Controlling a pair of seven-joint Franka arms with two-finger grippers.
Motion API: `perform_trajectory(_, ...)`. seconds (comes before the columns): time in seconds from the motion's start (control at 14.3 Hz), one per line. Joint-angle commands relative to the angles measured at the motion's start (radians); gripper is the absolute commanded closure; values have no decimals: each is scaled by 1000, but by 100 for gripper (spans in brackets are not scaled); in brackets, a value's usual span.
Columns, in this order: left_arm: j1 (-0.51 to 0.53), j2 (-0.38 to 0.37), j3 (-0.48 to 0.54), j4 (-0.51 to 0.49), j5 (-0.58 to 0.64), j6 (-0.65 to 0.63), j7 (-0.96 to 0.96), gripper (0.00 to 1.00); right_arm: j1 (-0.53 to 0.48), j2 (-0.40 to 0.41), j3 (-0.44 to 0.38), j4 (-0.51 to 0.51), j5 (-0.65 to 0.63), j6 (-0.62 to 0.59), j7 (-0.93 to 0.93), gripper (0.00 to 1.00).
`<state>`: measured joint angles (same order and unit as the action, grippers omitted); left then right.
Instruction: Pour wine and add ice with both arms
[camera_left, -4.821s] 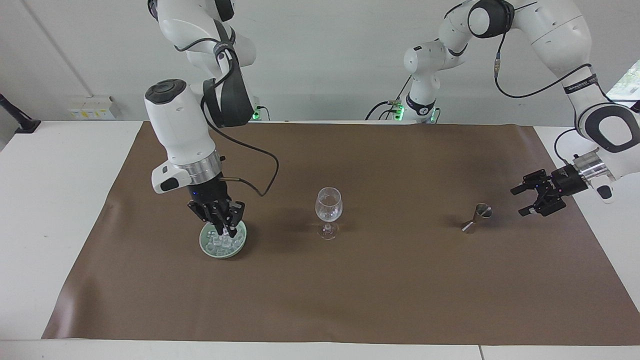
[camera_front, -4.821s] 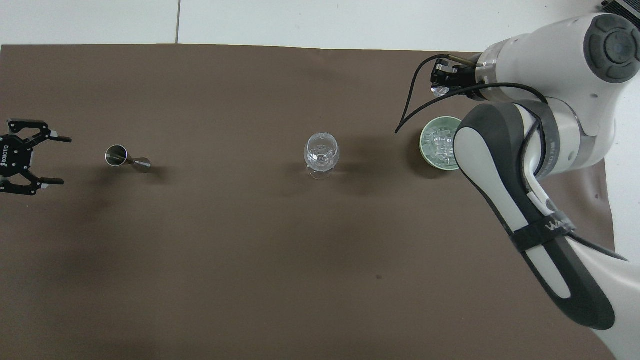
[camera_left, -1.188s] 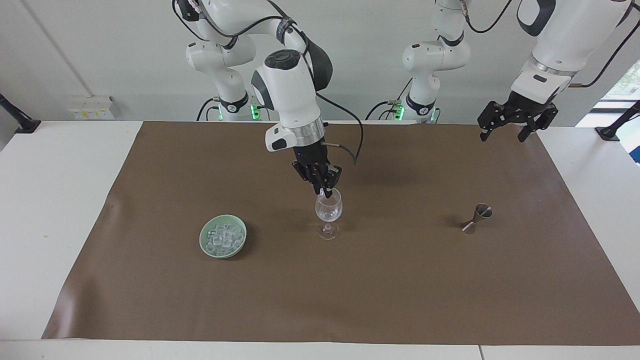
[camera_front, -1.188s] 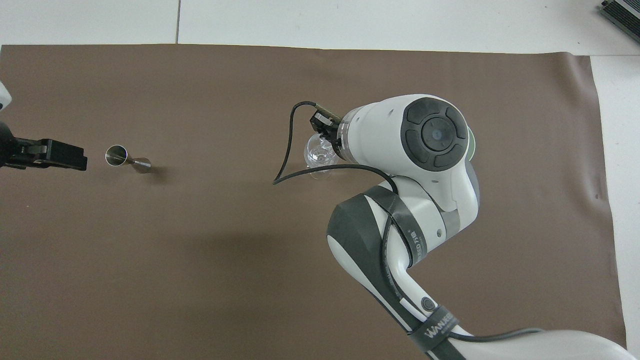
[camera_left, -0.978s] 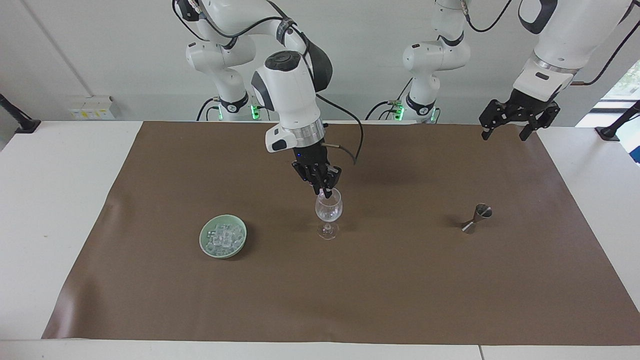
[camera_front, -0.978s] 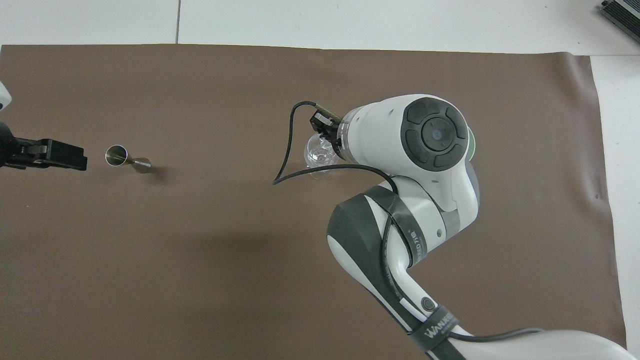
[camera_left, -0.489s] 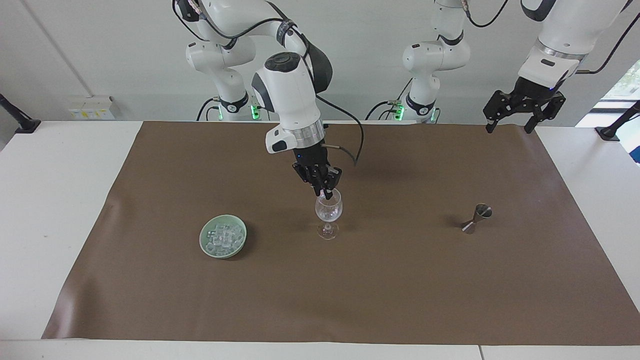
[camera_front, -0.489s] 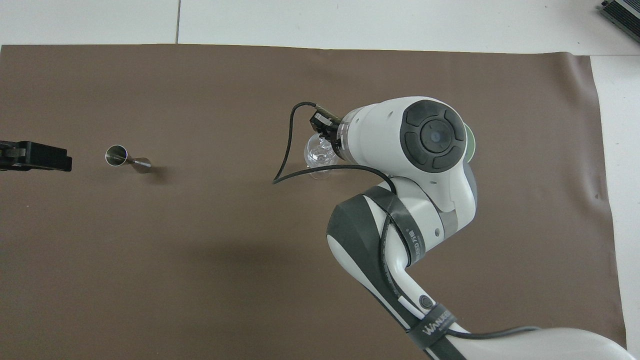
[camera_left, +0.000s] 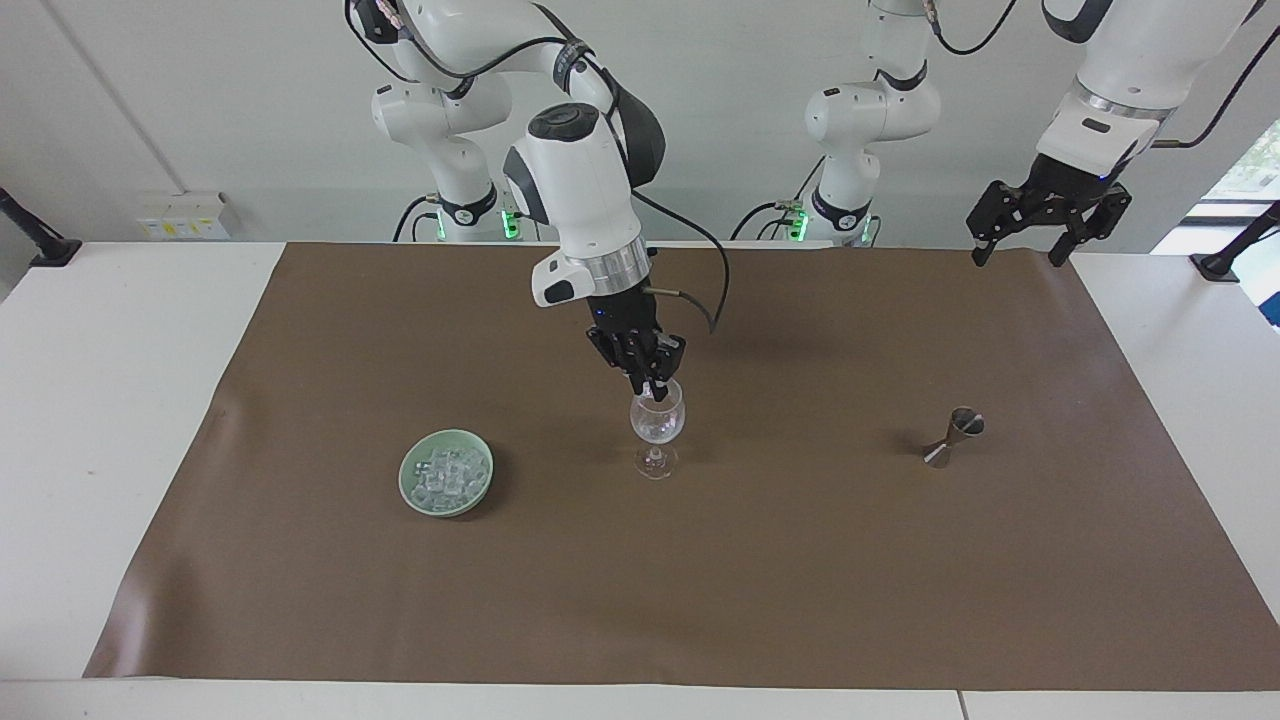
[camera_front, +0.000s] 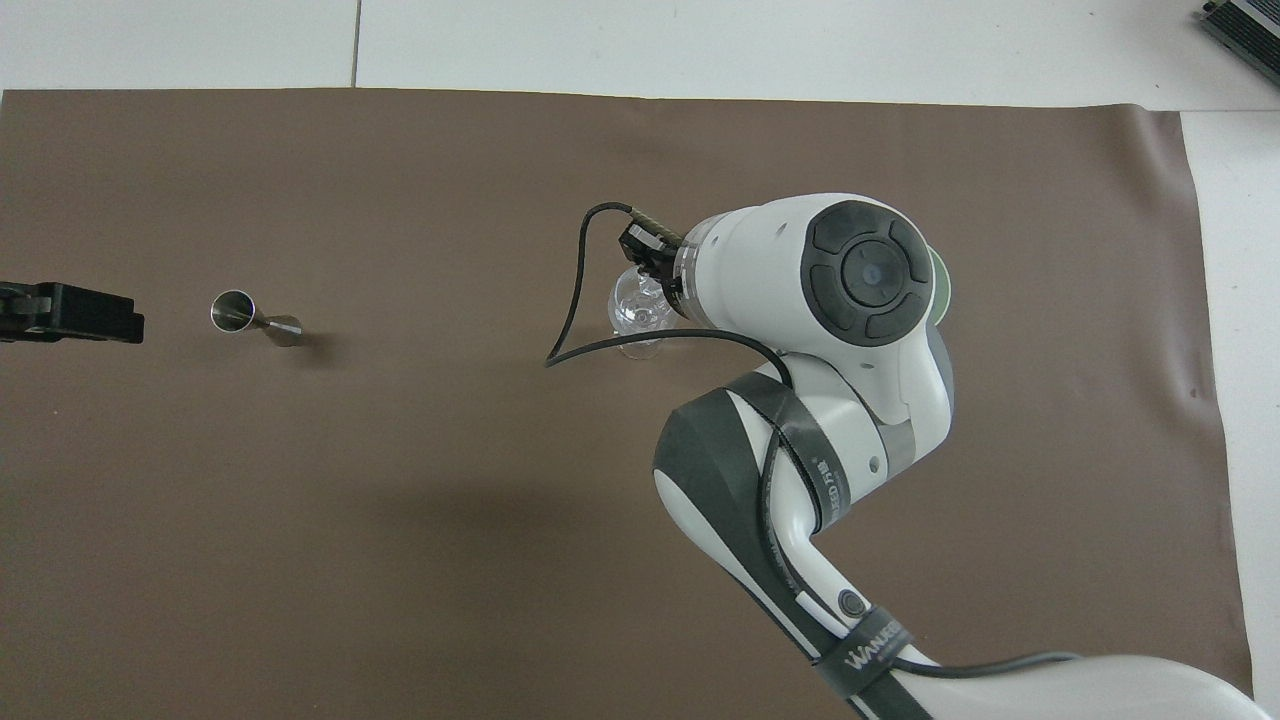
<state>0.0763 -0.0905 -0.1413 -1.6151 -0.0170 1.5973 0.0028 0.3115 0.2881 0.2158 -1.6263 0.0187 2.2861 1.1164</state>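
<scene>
Many ice (camera_left: 446, 478) cubes in green bowl (camera_left: 417, 497), right gripper (camera_left: 655, 388) over wine glass (camera_left: 657, 422)

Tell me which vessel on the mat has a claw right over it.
The wine glass: the right claw hangs at its rim. The ice bowl and metal measuring cup stand alone.

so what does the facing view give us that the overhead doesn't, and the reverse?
Facing only: the green dish heaped with ice, the right gripper shut just above the wine glass, the left gripper raised high at the jigger's end of the mat, and both arm bases.
Overhead only: part of the glass's open mouth from above; the right arm hides nearly all of the dish, and the left gripper shows only partly.
Both: glass, steel jigger, brown mat.
</scene>
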Motion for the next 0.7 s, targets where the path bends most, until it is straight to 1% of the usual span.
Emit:
perform_trajectory(0.0,10,-9,-3,-2,9,-16,9,0,18,14,8,2,4,29,36,100)
perform_trajectory(0.63,10,-9,-3,-2,9,-14,11,0,6,17,7,0,-3,-8,17,100)
